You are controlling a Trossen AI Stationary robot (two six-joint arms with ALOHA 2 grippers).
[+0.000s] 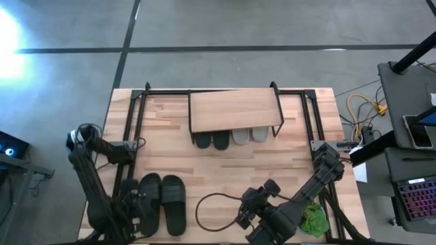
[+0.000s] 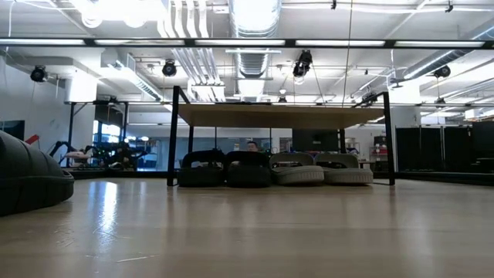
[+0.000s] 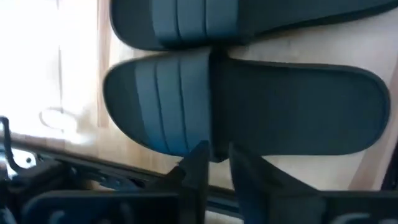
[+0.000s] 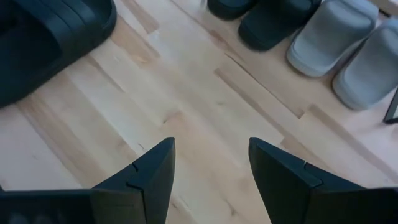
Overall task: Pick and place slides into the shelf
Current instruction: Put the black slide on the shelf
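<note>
Barely parted, left end effector (image 3: 214, 163) hovers above black slide (image 3: 249, 112).

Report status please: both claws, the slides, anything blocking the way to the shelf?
Left claw above a black slide, fingers close together. Right claw open, empty, over bare table. Four slides under shelf, two black outside. Path looks unobstructed.

Four slides (image 1: 231, 138) under shelf (image 1: 234, 110); two slides (image 1: 162, 202) front-left.
</note>
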